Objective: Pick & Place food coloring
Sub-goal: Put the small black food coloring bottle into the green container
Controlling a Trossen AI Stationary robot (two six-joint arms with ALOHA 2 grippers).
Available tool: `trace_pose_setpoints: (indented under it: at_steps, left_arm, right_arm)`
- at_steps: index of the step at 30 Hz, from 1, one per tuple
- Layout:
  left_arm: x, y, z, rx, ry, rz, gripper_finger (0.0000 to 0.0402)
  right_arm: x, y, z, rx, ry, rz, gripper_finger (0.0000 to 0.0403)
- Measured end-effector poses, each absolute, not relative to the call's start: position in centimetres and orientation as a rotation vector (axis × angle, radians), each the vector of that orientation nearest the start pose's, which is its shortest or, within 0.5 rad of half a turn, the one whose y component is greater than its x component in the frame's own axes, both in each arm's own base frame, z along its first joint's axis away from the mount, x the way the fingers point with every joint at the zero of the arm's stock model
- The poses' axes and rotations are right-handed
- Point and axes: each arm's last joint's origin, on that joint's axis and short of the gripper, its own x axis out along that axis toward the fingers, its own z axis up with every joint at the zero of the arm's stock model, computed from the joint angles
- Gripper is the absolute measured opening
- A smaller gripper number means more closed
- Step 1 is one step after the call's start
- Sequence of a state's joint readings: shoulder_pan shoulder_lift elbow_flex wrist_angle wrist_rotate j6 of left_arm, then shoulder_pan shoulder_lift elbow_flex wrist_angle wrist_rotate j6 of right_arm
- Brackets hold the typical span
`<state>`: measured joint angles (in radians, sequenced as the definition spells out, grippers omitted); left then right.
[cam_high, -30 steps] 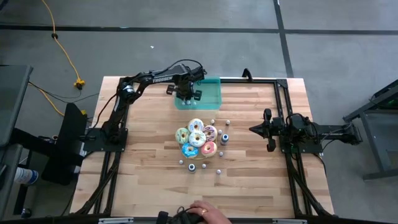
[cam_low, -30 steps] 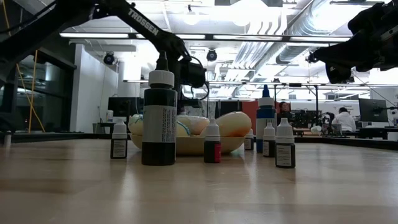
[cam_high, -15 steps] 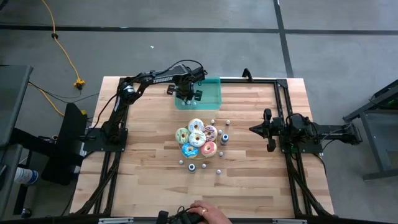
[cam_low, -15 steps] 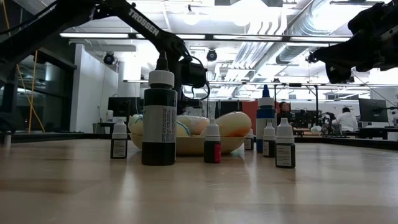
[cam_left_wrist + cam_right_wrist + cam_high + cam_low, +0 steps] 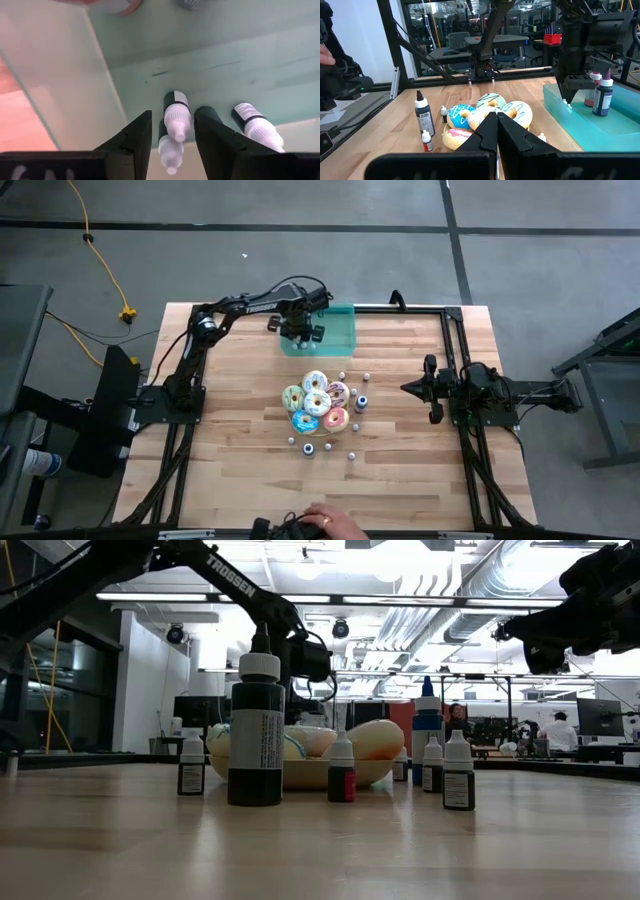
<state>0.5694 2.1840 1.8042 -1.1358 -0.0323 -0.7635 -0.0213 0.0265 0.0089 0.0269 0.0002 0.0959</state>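
Nothing shifted in overview; left end effector [image 5: 172, 137] same place over teal tray [image 5: 340, 330], fingers parted, gripping nothing. Released food coloring bottle [image 5: 177, 120] lies between fingers on tray floor. I lift straight, not brushing it. Right end effector [image 5: 496, 131] closed, parked beside donuts [image 5: 315, 402].

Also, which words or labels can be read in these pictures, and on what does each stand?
"TROSSEN": on the left arm, white letters, seen in the low view; in the high view it is small but readable.
Labels on the big dark bottle and the small bottles: printed, too small to read.
No other text is readable.
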Motion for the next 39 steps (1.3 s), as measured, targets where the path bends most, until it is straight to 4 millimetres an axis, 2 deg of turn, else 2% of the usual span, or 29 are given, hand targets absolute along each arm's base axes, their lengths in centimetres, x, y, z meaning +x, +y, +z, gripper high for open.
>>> trace_pose_setpoints:
  at_steps: [14, 23, 29, 39]
  left_arm:
    - [34.9, 22.6, 22.3, -0.949, 1.182, 1.063, 0.014]
    - [33.8, 21.4, 26.1, -0.915, 1.123, 1.028, 0.014]
    - [32.8, 19.0, 28.9, -0.888, 1.13, 0.994, 0.014]
    - [31.9, 12.4, 33.1, -0.774, 1.183, 0.815, 0.014]
  right_arm:
    - [9.9, -0.2, 16.7, 0.096, -0.01, -0.021, 0.0]
    - [9.9, -0.2, 16.7, 0.096, -0.01, -0.021, 0.0]
    - [9.9, -0.2, 16.7, 0.096, -0.01, -0.021, 0.0]
    - [9.9, -0.2, 16.7, 0.096, -0.01, -0.021, 0.0]
